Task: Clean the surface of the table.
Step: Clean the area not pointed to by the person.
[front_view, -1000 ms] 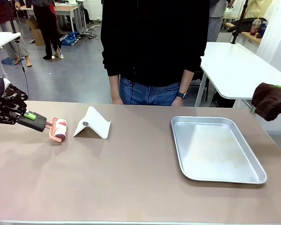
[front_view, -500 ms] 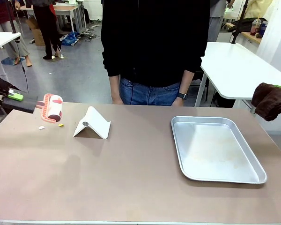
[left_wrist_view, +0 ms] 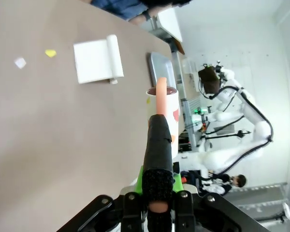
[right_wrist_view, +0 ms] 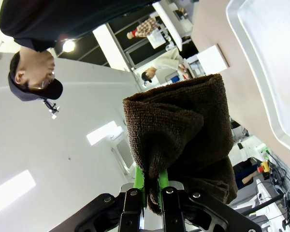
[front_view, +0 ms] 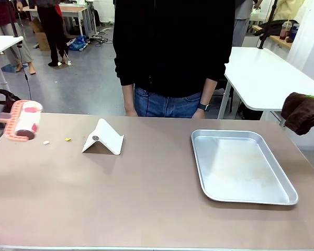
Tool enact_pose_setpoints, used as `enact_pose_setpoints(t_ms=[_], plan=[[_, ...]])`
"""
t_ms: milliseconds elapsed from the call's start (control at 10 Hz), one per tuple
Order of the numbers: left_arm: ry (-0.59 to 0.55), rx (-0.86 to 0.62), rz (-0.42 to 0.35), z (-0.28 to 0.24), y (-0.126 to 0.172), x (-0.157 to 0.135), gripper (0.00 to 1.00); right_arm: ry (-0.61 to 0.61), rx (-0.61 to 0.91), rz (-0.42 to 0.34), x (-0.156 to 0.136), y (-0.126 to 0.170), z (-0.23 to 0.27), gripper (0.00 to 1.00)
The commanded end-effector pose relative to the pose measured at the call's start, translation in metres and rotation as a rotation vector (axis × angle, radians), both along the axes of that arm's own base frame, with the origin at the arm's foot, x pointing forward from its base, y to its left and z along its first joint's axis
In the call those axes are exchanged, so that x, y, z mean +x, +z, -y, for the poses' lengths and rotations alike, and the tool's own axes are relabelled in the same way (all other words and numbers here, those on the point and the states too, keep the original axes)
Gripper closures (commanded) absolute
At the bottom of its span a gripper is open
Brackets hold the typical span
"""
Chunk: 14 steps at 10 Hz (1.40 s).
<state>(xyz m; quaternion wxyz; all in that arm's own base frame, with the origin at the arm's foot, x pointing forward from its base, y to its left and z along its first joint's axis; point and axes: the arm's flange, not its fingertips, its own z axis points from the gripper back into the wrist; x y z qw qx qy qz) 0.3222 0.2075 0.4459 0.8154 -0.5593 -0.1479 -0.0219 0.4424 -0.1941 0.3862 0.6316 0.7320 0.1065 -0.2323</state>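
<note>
At the left edge of the table [front_view: 146, 204], the left gripper [left_wrist_view: 158, 197], clamped on the handle of a lint roller [front_view: 23, 120], holds it clear of the tan top. A white crumb [front_view: 46, 142] and a yellow crumb [front_view: 68, 139] lie near, uncollected. Rightward: white stand [front_view: 103, 137], metal tray [front_view: 240, 167], right gripper [right_wrist_view: 152, 187] clamped on a brown cloth [front_view: 302, 111]. Rolling judged in hand; the next pass must lower onto the crumbs.

No words, labels, brand marks or numbers are legible: not on the roller [left_wrist_view: 163, 108] clamped in the left gripper [left_wrist_view: 159, 195], the cloth [right_wrist_view: 183, 140] pinched by the right gripper [right_wrist_view: 152, 186], the tray [front_view: 240, 132] or the table [front_view: 136, 204].
</note>
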Motion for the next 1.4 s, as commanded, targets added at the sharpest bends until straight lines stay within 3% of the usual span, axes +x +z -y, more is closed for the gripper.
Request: enact_pose_setpoints(t_ms=[0,200,400,500,900,1000,1200,1300], plan=[[0.006,-0.053,0.02,-0.042,-0.012,-0.026,0.78,0.002,0.003,0.0,0.0,0.006,-0.002,0.87],[0.094,-0.076,0.015,-0.086,-0.03,-0.042,0.78,0.002,0.003,0.0,0.0,0.006,-0.002,0.87],[0.11,-0.168,-0.017,-0.117,-0.048,-0.045,0.78,0.002,0.003,0.0,0.0,0.006,-0.002,0.87],[0.115,-0.066,-0.01,-0.087,-0.036,-0.055,0.78,0.002,0.003,0.0,0.0,0.006,-0.002,0.87],[0.115,-0.066,-0.01,-0.087,-0.036,-0.055,0.78,0.002,0.003,0.0,0.0,0.006,-0.002,0.87],[0.108,-0.071,-0.004,-0.094,-0.038,-0.05,0.78,0.002,0.003,0.0,0.0,0.006,-0.002,0.87],[0.17,-0.002,0.008,-0.102,-0.034,-0.007,0.78,0.002,0.003,0.0,0.0,0.006,-0.002,0.87],[0.14,0.013,-0.042,-0.106,-0.033,0.023,0.78,0.002,0.003,0.0,0.0,0.006,-0.002,0.87]])
